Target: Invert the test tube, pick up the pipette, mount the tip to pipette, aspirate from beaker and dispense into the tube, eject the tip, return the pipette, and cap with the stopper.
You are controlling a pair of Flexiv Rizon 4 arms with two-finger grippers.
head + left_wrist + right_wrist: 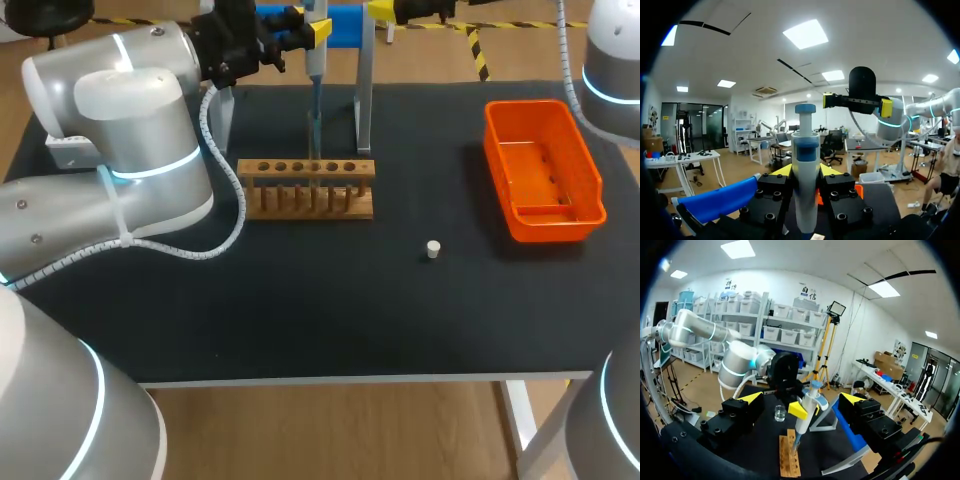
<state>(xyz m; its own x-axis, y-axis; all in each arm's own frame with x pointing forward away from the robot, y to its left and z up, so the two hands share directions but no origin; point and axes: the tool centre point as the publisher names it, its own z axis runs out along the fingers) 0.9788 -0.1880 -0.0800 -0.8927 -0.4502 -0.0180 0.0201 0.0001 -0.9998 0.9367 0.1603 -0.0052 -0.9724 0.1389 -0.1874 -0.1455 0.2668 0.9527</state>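
Left gripper [805, 172] is clamped on the upright pipette [314, 70], whose lower end enters the rack [305, 190], so it is likely dispensing. Right gripper [801, 397] is spread wide and empty. Next move, in my judgement: tip ejection into the tray [545, 103], three o'clock of the rack.

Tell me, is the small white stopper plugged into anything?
Out: the small white stopper lies alone on the black table, apart from the wooden rack.
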